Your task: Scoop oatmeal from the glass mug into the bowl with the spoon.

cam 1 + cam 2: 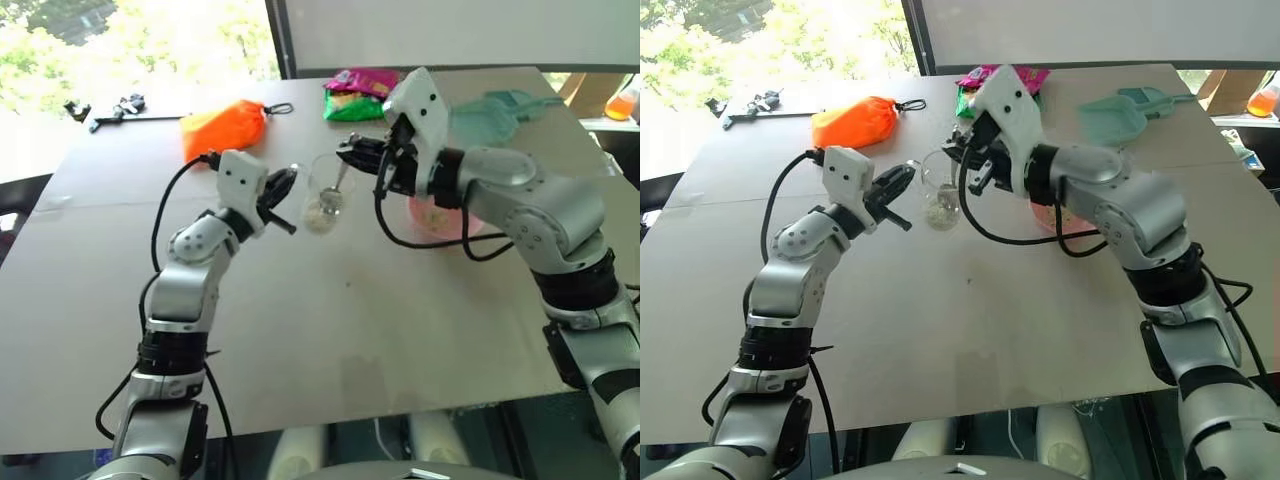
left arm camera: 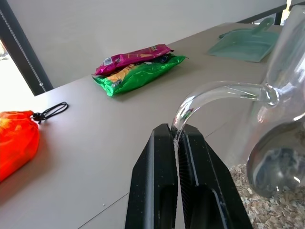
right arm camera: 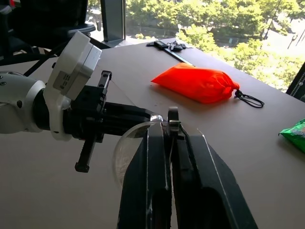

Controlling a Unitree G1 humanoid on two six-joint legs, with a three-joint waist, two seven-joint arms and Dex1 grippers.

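Glass mug (image 1: 325, 195) sits mid-table, oatmeal (image 1: 318, 217) in its bottom, handle pinched by the left gripper (image 1: 283, 185) at its 9 o'clock. Right gripper (image 1: 352, 150) clamps the spoon (image 1: 338, 190), dipped in the mug. Pink bowl (image 1: 445, 222) lies at the mug's 3 o'clock.

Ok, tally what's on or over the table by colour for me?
Clear: 1, glass mug
Silver: 1, spoon
Pink: 2, bowl, snack pack
Green: 1, snack pack
Teal: 1, scoop
Orange: 1, pouch
Black: 1, clutter at far edge
Total: 8
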